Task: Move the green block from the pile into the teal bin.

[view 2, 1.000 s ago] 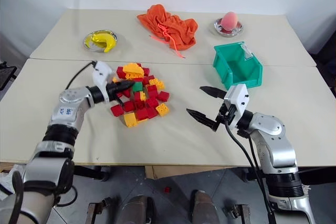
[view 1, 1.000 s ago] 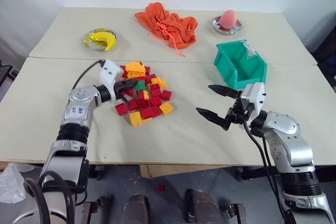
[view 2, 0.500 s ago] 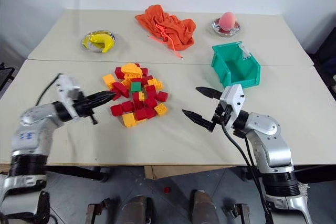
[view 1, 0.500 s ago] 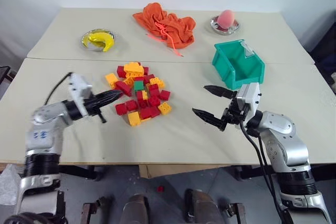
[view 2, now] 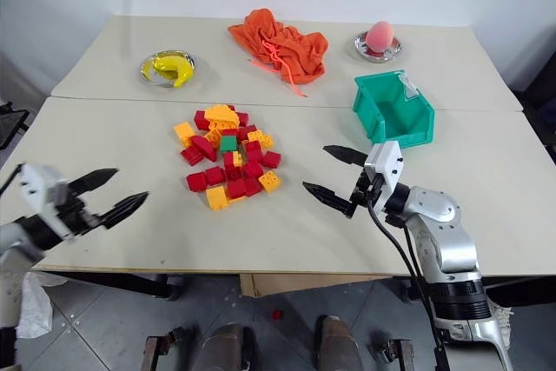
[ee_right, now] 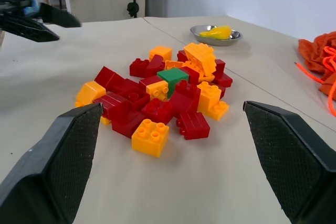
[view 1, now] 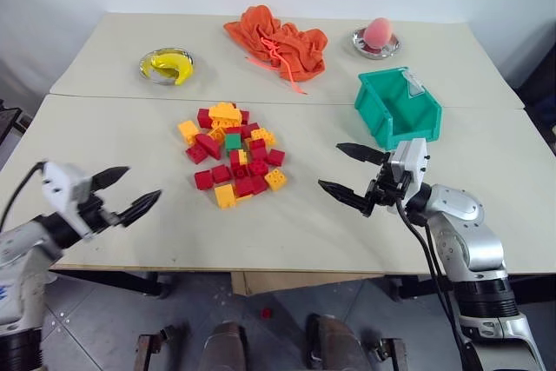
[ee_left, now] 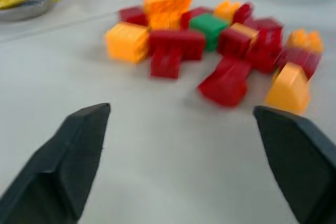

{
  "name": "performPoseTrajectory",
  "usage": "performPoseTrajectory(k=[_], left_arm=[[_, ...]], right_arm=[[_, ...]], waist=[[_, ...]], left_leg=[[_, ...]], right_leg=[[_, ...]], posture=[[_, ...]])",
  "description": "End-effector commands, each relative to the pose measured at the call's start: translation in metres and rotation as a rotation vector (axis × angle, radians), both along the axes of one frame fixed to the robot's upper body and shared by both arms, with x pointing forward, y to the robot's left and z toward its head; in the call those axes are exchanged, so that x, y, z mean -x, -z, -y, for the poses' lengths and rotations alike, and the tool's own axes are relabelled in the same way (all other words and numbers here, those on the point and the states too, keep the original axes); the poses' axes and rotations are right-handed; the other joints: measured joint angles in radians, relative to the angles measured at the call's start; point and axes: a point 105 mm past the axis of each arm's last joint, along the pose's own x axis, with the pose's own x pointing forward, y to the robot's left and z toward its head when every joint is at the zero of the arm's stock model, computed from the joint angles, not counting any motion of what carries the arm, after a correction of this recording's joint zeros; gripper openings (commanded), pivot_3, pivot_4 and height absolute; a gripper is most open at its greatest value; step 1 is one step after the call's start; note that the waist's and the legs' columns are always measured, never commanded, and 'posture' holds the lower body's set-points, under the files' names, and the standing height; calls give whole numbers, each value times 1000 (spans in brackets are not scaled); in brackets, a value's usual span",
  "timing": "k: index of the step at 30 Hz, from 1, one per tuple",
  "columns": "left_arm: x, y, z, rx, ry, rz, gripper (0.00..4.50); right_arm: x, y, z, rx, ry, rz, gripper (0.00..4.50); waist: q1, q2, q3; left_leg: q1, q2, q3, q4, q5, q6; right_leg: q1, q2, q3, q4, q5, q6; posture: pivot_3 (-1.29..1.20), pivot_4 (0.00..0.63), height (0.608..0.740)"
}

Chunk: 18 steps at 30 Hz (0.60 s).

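The left gripper [view 1: 127, 192] has its jaws spread wide with nothing between them, and it hangs at the near left edge of the worktop [view 1: 104, 128], well apart from the pile [view 1: 233, 155] and on the side of it away from the bin. The right gripper [view 1: 352, 173] also has its jaws wide apart and empty; it hovers over the worktop on the pile's other side, between the pile and the teal bin [view 1: 398, 109], nearer to the bin.

The green block [view 1: 232, 140] sits in the upper middle of the pile, top face showing, hemmed in by red bricks and yellow-orange bricks that touch it on several sides. In the right wrist view the green block [ee_right: 174, 74] lies on top of its neighbours rather than buried, so it looks reachable from above.

The teal bin stands to the right of the pile, well apart from it, and what shows of its inside holds nothing. Beyond the pile lie a crumpled orange cloth [view 1: 276, 41], a metal dish with a yellow banana-shaped piece [view 1: 166, 64] and another dish with a pink round thing [view 1: 377, 36].

As I judge it, none of the task is done: the block is ungrasped in the pile. The reach, grasp, carry and drop into the bin all remain.
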Motion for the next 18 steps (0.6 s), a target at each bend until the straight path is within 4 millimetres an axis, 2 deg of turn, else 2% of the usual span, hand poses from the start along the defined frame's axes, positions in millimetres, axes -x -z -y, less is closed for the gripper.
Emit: performPoseTrajectory(k=[1,3,6,9,11,12,18], left_arm=[[-18,-13,41,-30,37,-17,4485],[-38,-17,61,-62,31,-36,4485],[-63,-25,81,-56,-1,-67,4485],[-84,-23,87,-57,-78,-149,4485],[-92,-19,89,-96,-122,-201,4098],[-97,-19,90,-102,-145,-223,4098],[-110,-17,90,-129,-205,-251,4098]], right_arm=[[0,-9,-3,-7,-21,54,4500],[-1,-9,-4,-7,-21,59,4500],[-2,-10,-5,-5,-18,70,4500],[-3,-12,-3,-15,6,81,4500],[-3,-12,-2,-16,17,85,4500],[-3,-12,-1,-18,26,86,4500],[0,-12,1,-34,53,87,4500]], waist=[[1,0,0],[-2,0,0],[-5,0,0],[-11,0,0],[-14,0,0],[-16,0,0],[-14,0,0]], left_leg=[[0,0,0,0,0,0],[0,0,1,0,0,0],[0,0,1,0,0,0],[1,0,2,0,0,0],[1,0,2,0,0,0],[1,0,2,0,0,0],[1,0,2,0,0,0]], right_leg=[[0,0,0,0,0,0],[0,0,1,0,0,1],[0,1,1,0,0,1],[0,1,1,-1,0,1],[0,1,1,-1,0,1],[0,1,1,-1,0,1],[0,1,1,-1,0,1]], posture=[[0,150,740],[0,150,740],[0,150,740],[0,150,740],[0,150,740],[0,150,740],[0,150,740]])
